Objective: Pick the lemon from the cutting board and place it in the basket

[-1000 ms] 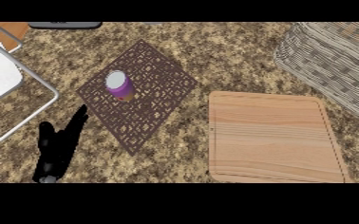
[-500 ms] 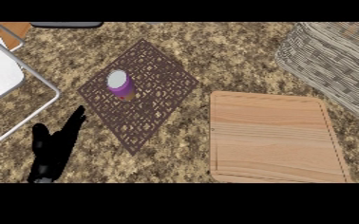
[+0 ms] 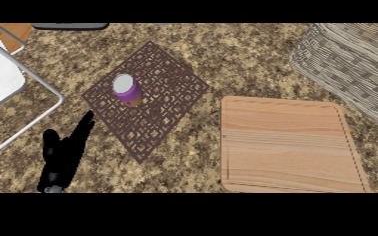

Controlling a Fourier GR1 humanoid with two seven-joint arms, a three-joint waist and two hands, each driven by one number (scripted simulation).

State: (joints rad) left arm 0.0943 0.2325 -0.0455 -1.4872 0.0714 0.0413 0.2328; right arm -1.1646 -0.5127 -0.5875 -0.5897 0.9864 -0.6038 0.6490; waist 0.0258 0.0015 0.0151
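One hand in the head view: left hand (image 3: 63,155), fingers straight and together, holding nothing, left of the cutting board (image 3: 290,145). No lemon shows. Basket (image 3: 341,62) beyond the board; purple cup (image 3: 127,89) on lattice trivet (image 3: 159,100) further left.

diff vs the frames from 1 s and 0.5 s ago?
Barely anything. The left hand sits at lower left, fingers straight, maybe a touch lower than a second ago; it holds nothing. Purple cup on the lattice mat, cutting board and basket are unmoved. No lemon shows on the board; right hand out of view.
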